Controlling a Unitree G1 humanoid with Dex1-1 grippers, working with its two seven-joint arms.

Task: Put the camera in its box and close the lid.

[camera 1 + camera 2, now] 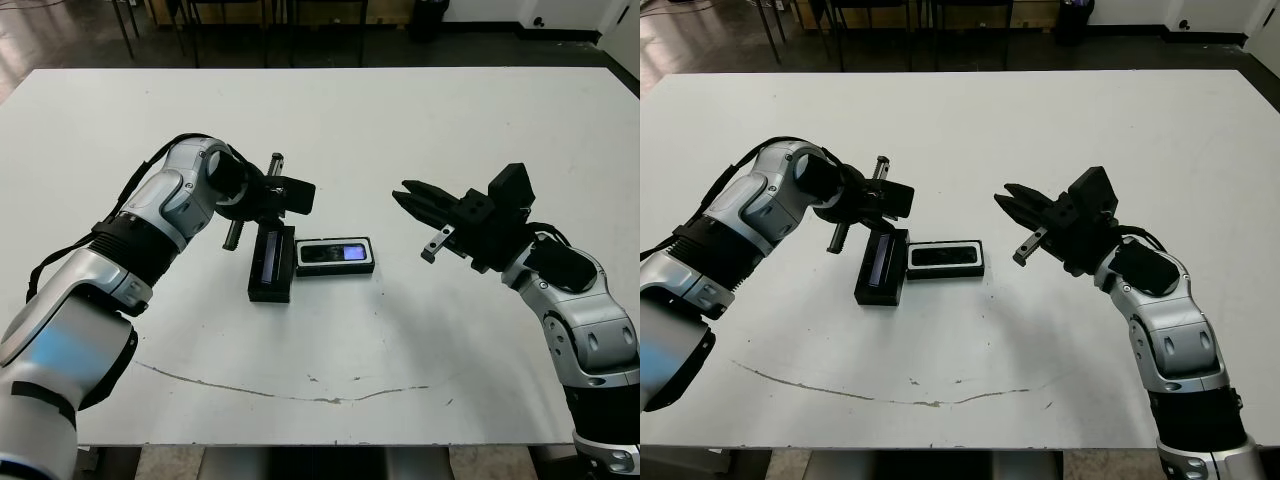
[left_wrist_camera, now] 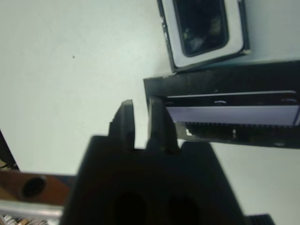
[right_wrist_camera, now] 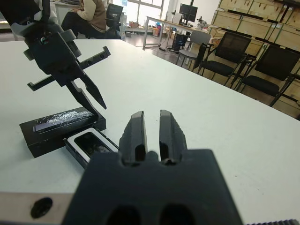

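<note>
The box [image 1: 335, 256] lies near the middle of the white surface [image 1: 400, 130], its tray facing up with the camera [image 1: 334, 252] seated inside the white lining, bluish panel showing. The lid [image 1: 271, 264] lies as a separate piece on the surface just left of the tray, its long side running near to far and its pale stripe facing up.

The left gripper [image 1: 275, 205] hangs over the far end of the lid. Its jaws are nearly pressed together, with only a thin slit between them and nothing held; in the left wrist view the fingertips [image 2: 159, 112] reach the lid's end edge, though contact cannot be told.

The right gripper [image 1: 410, 200] hovers well to the right of the box, above the surface, pointing left toward it. Its jaws are also close together, a narrow gap between them, and hold nothing.
</note>
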